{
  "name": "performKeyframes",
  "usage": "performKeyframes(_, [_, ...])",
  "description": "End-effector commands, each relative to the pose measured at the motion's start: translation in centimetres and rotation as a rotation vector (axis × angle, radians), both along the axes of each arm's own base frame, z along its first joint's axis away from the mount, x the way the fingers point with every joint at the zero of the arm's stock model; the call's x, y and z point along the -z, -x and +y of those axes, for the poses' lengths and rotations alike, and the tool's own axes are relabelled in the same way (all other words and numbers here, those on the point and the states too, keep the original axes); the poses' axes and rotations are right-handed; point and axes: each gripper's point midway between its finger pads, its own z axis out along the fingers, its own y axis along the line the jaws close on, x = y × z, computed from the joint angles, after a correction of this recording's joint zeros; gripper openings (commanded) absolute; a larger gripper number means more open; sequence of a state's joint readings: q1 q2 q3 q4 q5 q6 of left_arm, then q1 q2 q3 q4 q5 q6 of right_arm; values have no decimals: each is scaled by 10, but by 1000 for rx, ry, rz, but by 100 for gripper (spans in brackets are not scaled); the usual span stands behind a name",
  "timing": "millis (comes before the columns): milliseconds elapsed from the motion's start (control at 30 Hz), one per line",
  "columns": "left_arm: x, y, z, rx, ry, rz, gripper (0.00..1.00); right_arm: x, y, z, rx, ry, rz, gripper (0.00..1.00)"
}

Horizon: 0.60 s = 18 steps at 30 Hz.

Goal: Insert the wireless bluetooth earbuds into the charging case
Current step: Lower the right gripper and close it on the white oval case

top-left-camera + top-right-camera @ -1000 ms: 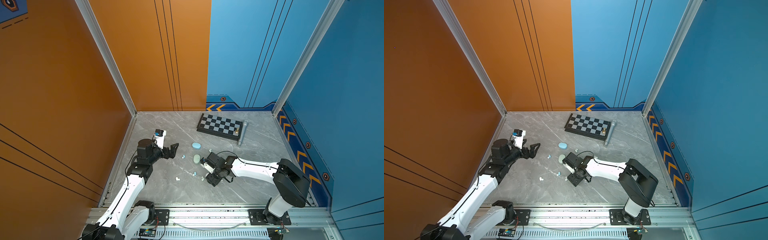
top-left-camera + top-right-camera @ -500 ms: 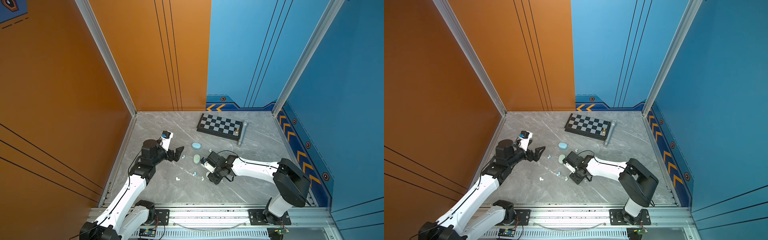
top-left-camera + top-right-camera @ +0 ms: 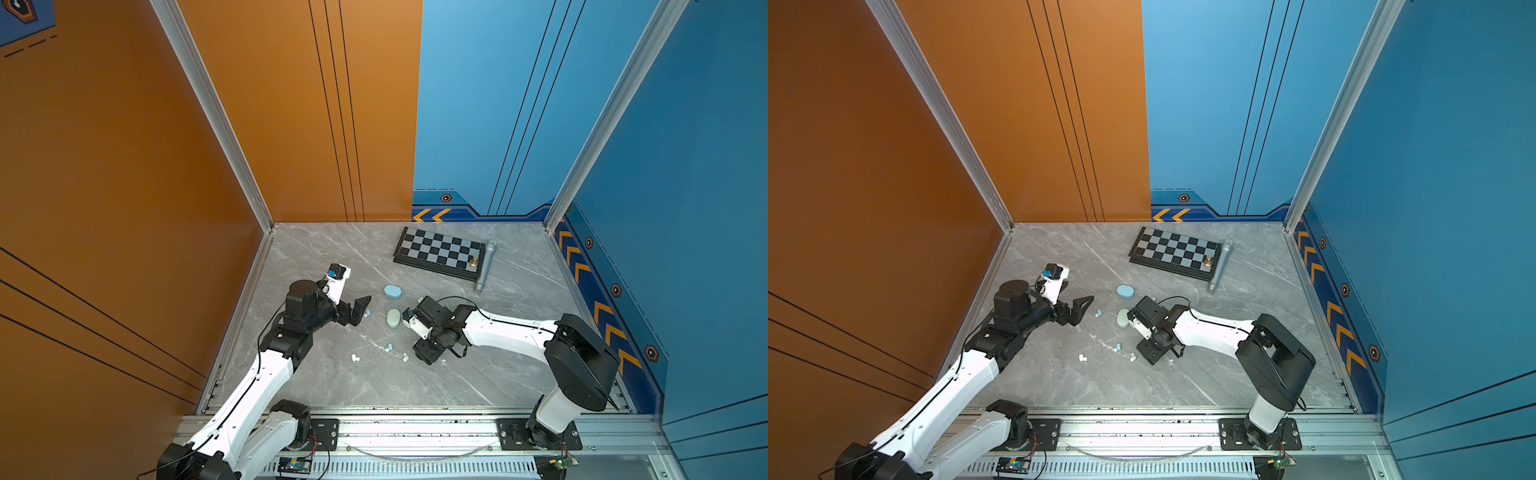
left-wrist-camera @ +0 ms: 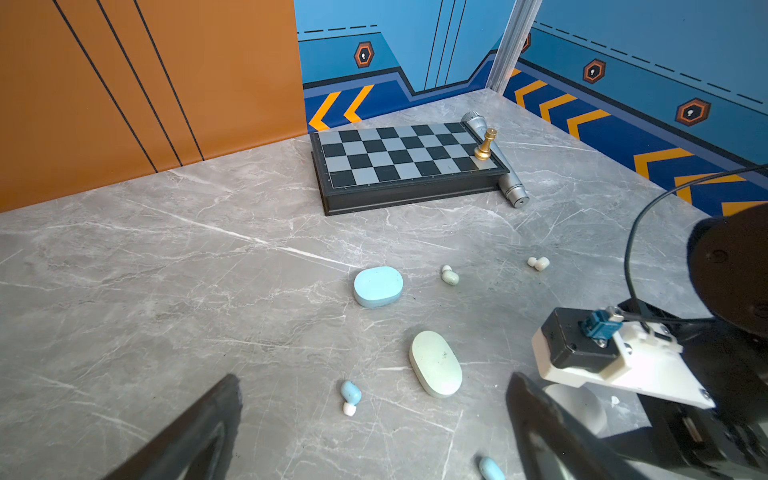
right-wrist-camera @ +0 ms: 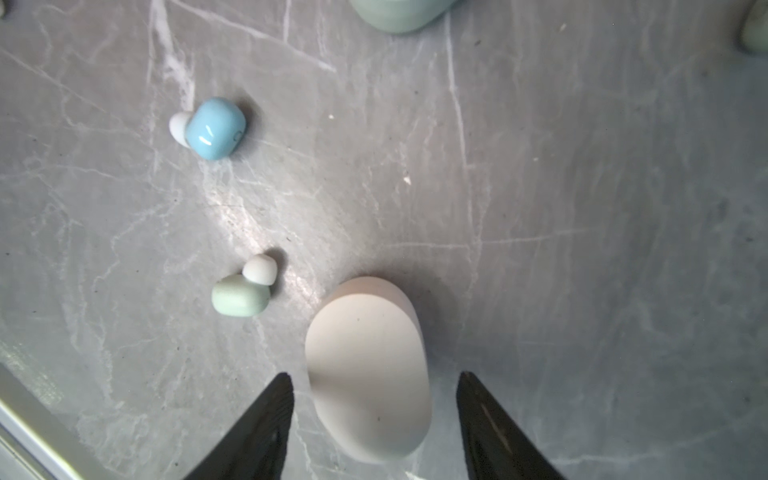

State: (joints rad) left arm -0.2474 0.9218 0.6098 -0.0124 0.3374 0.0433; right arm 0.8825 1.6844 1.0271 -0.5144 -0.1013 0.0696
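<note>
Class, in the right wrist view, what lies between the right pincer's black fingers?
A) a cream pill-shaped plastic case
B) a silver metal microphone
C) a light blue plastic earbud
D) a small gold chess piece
A: the cream pill-shaped plastic case lies between the open fingers of the right pincer, a gap on each side.

The left gripper (image 4: pixel 372 378) hung over the grey marble table (image 4: pixel 166 270) with its jaws wide apart. Just ahead lay a blue earbud (image 4: pixel 350 397) beside a pale green case (image 4: pixel 435 363). A blue case (image 4: pixel 378 286) sat farther off, and the chessboard (image 4: pixel 399 162) lay beyond it.
</note>
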Motion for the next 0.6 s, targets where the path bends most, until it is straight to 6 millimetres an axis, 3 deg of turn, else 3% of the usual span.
performKeyframes(0, [4, 5, 0, 7, -20, -4, 99, -2, -6, 7, 20, 3, 7, 70])
performKeyframes(133, [4, 6, 2, 1, -29, -9, 99, 3, -11, 10, 18, 30, 10, 70])
performKeyframes(567, [6, 11, 5, -5, -47, -12, 98, 15, -4, 1, 6, 118, 17, 57])
